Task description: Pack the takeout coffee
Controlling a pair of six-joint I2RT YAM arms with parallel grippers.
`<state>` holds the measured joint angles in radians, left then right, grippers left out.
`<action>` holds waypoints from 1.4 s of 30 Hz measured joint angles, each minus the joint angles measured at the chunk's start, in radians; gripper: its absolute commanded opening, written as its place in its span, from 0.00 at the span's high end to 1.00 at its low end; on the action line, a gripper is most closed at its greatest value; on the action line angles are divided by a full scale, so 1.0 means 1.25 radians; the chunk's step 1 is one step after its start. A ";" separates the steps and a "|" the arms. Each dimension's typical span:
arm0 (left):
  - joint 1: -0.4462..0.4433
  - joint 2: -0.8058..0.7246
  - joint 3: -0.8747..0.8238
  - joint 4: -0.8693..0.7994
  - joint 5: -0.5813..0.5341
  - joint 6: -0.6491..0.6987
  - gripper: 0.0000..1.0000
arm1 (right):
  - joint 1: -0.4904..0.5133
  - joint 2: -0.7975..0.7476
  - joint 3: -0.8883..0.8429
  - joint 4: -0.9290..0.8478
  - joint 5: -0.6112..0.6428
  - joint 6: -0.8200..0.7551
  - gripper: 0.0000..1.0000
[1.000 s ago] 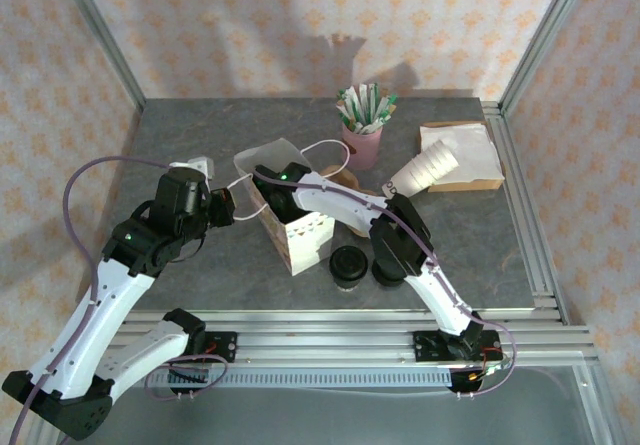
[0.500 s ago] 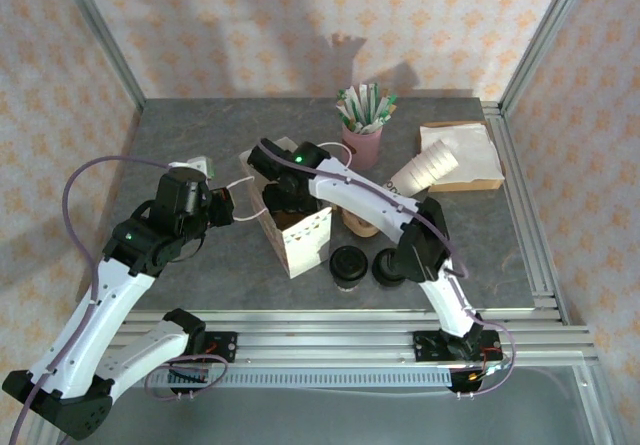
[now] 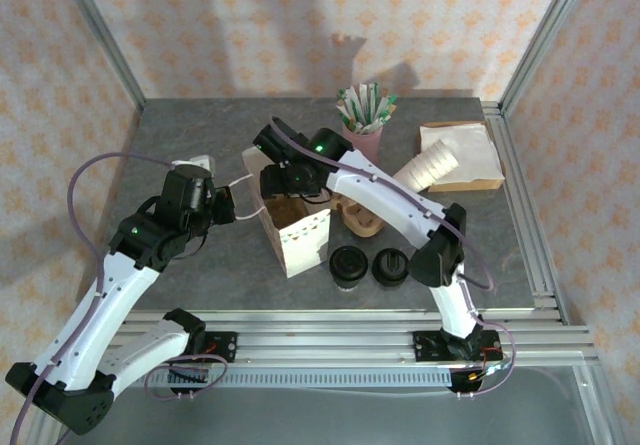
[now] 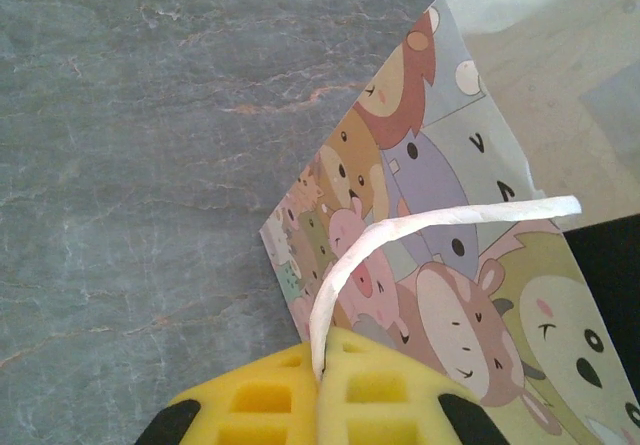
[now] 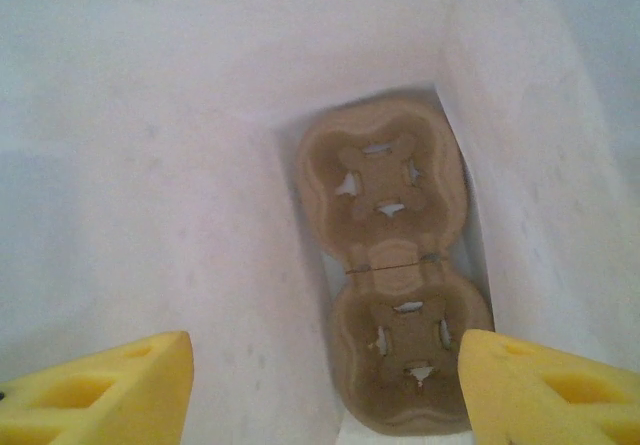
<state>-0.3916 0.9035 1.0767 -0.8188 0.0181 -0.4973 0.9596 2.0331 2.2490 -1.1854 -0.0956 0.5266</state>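
Observation:
The takeout coffee [image 3: 347, 263], a pale cup under a black lid, stands on the table just right of the cartoon-printed paper bag [image 3: 298, 237]. My left gripper [image 4: 322, 365] is shut on the bag's white handle [image 4: 345, 265], at the bag's left side [image 3: 228, 205]. My right gripper [image 3: 283, 187] hovers open over the bag's mouth and looks straight down into it. A brown pulp cup carrier [image 5: 395, 265] lies flat on the bag's bottom, between and below the yellow fingertips [image 5: 110, 385].
A low black lid [image 3: 390, 265] sits right of the coffee. Another brown carrier [image 3: 360, 215] lies behind them. A pink cup of sticks [image 3: 363, 130], a toppled stack of cream cups [image 3: 425, 168] and a napkin tray [image 3: 470, 155] stand at the back right.
My right arm has lifted and swung back, bringing its gripper up out of the bag to just above the mouth. The left gripper still holds the handle.

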 measured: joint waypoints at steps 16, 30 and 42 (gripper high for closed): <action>0.000 0.005 0.000 0.000 -0.009 0.007 1.00 | -0.029 -0.249 -0.081 0.067 0.113 0.019 0.26; 0.000 0.009 0.002 -0.001 -0.016 0.017 1.00 | -0.606 -0.707 -0.714 0.277 0.010 0.091 0.01; 0.000 0.009 0.002 0.000 -0.016 0.020 1.00 | -0.768 -0.518 -0.831 0.411 -0.167 0.078 0.01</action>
<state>-0.3916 0.9154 1.0790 -0.8192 -0.0017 -0.4725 -0.0010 1.3857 1.2102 -0.6716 -0.3042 0.6239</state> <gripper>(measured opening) 0.046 0.994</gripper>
